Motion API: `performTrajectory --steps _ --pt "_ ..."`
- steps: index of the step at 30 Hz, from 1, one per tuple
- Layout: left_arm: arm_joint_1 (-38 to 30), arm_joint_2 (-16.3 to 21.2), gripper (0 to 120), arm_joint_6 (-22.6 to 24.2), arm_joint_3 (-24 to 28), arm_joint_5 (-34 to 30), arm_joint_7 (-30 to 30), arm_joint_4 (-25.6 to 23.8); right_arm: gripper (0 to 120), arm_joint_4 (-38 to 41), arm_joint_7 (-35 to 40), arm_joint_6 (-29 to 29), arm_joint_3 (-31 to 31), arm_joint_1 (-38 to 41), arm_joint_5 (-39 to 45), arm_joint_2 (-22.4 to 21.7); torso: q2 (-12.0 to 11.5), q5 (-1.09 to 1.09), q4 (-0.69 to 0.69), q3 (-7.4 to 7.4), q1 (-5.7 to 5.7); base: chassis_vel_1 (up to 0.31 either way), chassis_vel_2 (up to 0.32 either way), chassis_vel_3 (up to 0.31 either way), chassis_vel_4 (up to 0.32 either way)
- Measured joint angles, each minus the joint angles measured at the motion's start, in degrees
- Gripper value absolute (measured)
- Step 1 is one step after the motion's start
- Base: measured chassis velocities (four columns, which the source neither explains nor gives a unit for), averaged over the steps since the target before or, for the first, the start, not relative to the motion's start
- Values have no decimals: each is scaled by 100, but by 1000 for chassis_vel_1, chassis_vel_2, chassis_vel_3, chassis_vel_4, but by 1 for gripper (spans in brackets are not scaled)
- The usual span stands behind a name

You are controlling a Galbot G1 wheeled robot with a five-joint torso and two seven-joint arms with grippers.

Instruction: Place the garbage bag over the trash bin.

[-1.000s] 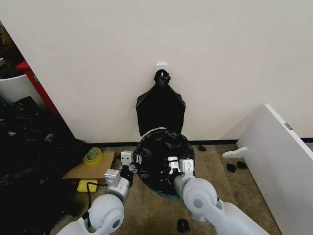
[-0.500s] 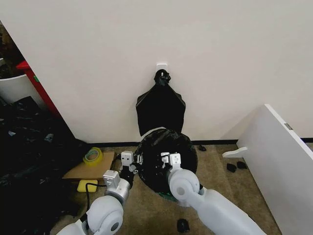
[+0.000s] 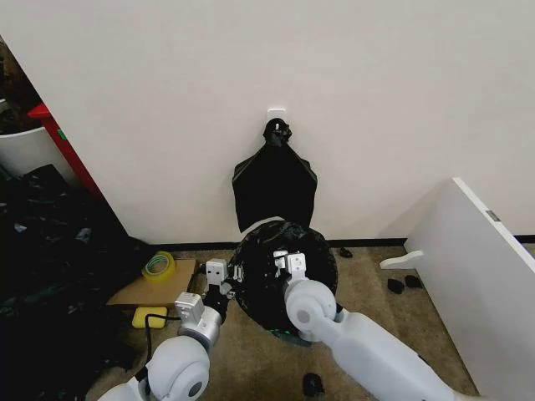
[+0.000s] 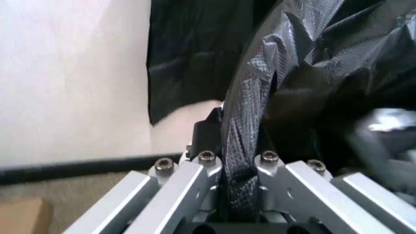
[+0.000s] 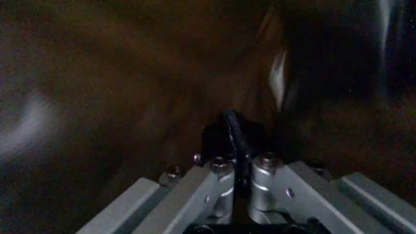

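Observation:
The garbage bag (image 3: 288, 246) is a glossy, wrinkled black film spread across the mouth of the trash bin (image 3: 264, 222), of which a thin arc of white rim shows at the far left. My left gripper (image 3: 227, 282) sits at the bin's left edge, shut on a fold of the bag (image 4: 250, 97); in the left wrist view the film runs between its fingers (image 4: 206, 168). My right gripper (image 3: 284, 261) is down inside the bin, in the middle of its mouth. In the right wrist view its jaws are pressed together on a thin black edge of the bag (image 5: 235, 131).
A pinched bunch of black bags (image 3: 274, 188) hangs from a wall hook just behind the bin. A heap of black plastic (image 3: 46, 251) lies at the left, beside cardboard (image 3: 134, 292) carrying a tape roll (image 3: 157, 265). A white board (image 3: 481, 276) leans at the right. Small dark bits lie on the carpet.
My right gripper has moved from the bin's near right rim to the left and farther in, down inside the middle of the mouth, pulling the bag with it. The left gripper has stayed put.

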Motion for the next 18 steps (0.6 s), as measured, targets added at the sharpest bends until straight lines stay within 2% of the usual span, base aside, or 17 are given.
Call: performTrajectory --steps 2,5,10,18 --pt "24 10 2 -153 -3 359 145 77 0 289 291 -201 19 42 517 -43 0 -1 1 0 0 0 0 0 0" --pt "51 23 2 -240 -19 547 222 92 0 401 531 -242 12 82 879 -78 0 0 1 0 0 0 0 0 0" --pt "63 45 1 -289 -42 577 247 86 0 378 725 -245 -52 25 1221 -165 0 0 1 0 0 0 0 0 0" --pt "124 22 1 -264 -30 376 251 -14 0 -112 618 -246 -164 -138 881 19 0 0 1 -1 0 0 0 0 0"
